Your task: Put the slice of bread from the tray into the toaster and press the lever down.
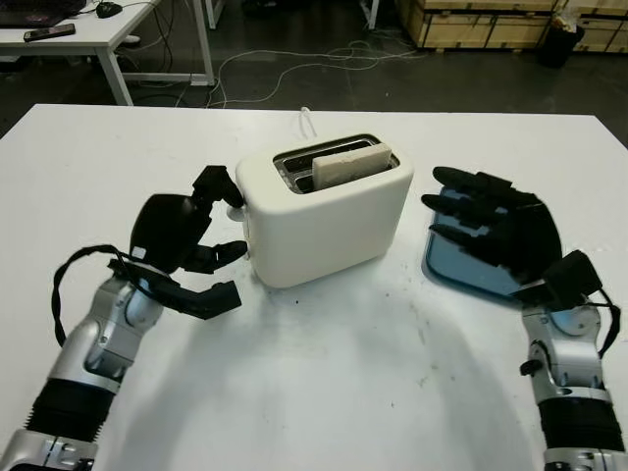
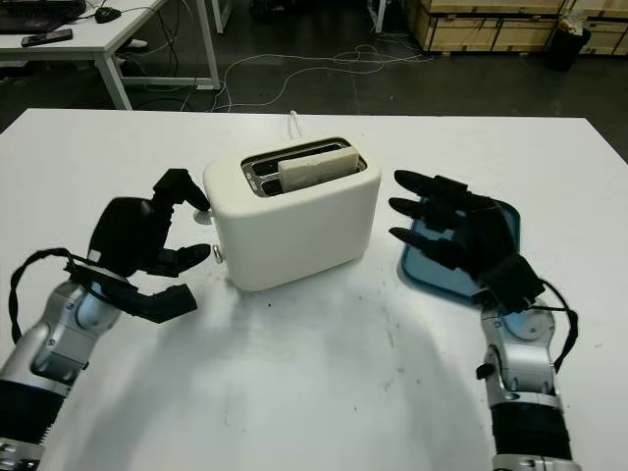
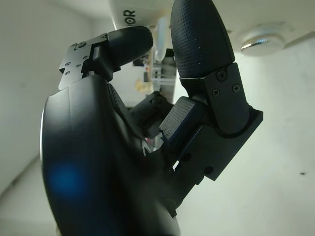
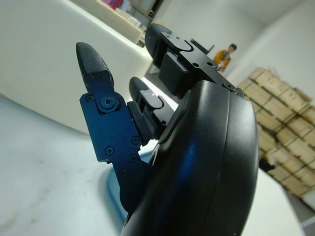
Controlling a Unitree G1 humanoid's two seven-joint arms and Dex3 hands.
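Note:
A white toaster (image 1: pixel 324 211) stands mid-table with the bread slice (image 1: pixel 350 163) upright in its slot, top edge sticking out. My left hand (image 1: pixel 224 245) is at the toaster's left end, curled, with one fingertip (image 1: pixel 218 184) up against the small white lever (image 1: pixel 235 203). In the left wrist view the fingers (image 3: pixel 202 44) reach toward the lever (image 3: pixel 161 42) and a round knob (image 3: pixel 261 42). My right hand (image 1: pixel 471 216) hovers open over the blue tray (image 1: pixel 446 267), which lies right of the toaster, fingers pointing at it. No bread shows on the visible part of the tray.
The toaster's white cable (image 1: pixel 309 120) runs off the table's far edge. Bare white tabletop (image 1: pixel 343 373) stretches in front of the toaster. Beyond the table stand a desk (image 1: pixel 88 39) at far left and wooden crates (image 1: pixel 491 20) at far right.

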